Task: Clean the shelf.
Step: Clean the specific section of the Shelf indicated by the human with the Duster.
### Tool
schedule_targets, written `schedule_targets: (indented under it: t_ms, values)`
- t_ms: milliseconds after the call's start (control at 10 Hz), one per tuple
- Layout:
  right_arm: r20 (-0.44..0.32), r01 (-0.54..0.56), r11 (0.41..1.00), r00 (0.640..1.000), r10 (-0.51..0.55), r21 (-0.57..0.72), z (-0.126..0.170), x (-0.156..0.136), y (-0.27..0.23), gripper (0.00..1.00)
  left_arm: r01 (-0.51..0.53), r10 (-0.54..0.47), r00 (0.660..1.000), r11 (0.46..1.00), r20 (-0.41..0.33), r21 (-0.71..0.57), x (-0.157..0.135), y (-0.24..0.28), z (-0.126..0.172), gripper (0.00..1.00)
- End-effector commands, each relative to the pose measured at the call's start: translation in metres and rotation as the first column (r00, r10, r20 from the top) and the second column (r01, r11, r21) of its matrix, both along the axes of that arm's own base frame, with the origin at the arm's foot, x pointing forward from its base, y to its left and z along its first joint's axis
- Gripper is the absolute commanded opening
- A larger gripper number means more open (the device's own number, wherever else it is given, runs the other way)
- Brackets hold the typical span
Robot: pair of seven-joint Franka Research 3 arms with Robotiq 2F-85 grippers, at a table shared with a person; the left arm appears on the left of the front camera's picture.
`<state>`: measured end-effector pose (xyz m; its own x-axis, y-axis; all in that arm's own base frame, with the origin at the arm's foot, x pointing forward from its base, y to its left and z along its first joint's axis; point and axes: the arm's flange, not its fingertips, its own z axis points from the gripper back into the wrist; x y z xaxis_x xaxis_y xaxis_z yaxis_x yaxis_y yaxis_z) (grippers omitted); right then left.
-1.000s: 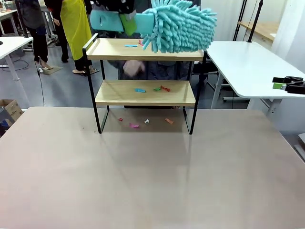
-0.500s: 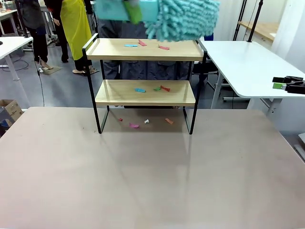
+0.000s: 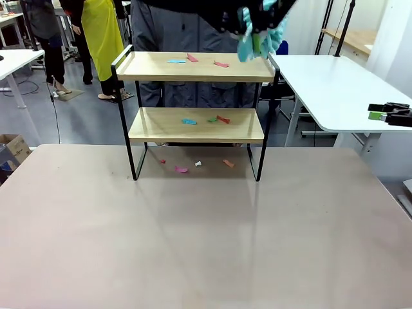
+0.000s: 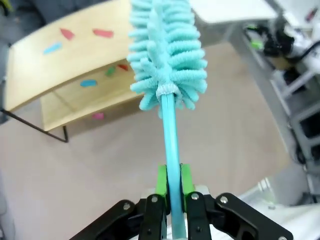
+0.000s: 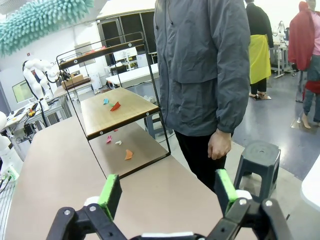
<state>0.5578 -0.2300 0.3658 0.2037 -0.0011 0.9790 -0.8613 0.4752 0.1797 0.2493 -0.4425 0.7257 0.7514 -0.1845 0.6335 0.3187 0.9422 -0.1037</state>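
The shelf (image 3: 148,65) stands at the table's far middle, with small coloured paper scraps (image 3: 221,64) on its top board, more scraps on the lower board and on the table beneath. My left gripper (image 4: 172,192) is shut on the handle of a teal fluffy duster (image 4: 167,55), held high above and right of the shelf (image 4: 30,75). In the front view the duster (image 3: 261,35) hangs edge-on over the shelf's top right corner. My right gripper (image 5: 167,192) is open and empty, off to the right (image 3: 374,111), facing the shelf (image 5: 125,112) side-on.
A person in a grey jacket (image 5: 205,75) stands right behind the shelf, hand hanging down. A black stool (image 5: 257,155) is beside them. A white table (image 3: 335,90) stands at the right. The brown table (image 3: 206,238) stretches bare in front of the shelf.
The duster moved level to the right over the shelf's top board and turned edge-on. Scraps it covered on the top board now show. The right gripper stayed still.
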Motion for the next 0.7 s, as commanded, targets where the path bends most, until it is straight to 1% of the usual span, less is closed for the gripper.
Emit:
schedule_targets:
  t_ms: [0, 200, 300, 500, 600]
  values:
    - [0.005, 0.0, 1.0, 1.0, 0.0, 0.001, 0.003, 0.0, 0.003, 1.0, -0.13, 0.129, 0.99, 0.991, 0.064, 0.024, 0.013, -0.037, 0.001, 0.13]
    - [0.005, 0.0, 1.0, 1.0, 0.0, 0.001, 0.003, 0.0, 0.003, 1.0, -0.178, 0.177, 0.982, 0.984, 0.064, -0.002, 0.025, -0.055, -0.013, 0.13]
    - [0.005, 0.0, 1.0, 1.0, 0.0, 0.001, 0.003, 0.0, 0.003, 1.0, -0.178, 0.178, 0.983, 0.984, 0.053, -0.016, 0.031, -0.059, -0.018, 0.13]
    - [0.005, 0.0, 1.0, 1.0, 0.0, 0.001, 0.003, 0.0, 0.003, 1.0, -0.187, 0.187, 0.982, 0.982, 0.009, -0.028, 0.041, -0.063, -0.027, 0.13]
    - [0.005, 0.0, 1.0, 1.0, 0.0, 0.001, 0.003, 0.0, 0.003, 1.0, -0.197, 0.196, 0.98, 0.98, -0.007, -0.025, 0.051, -0.067, -0.033, 0.13]
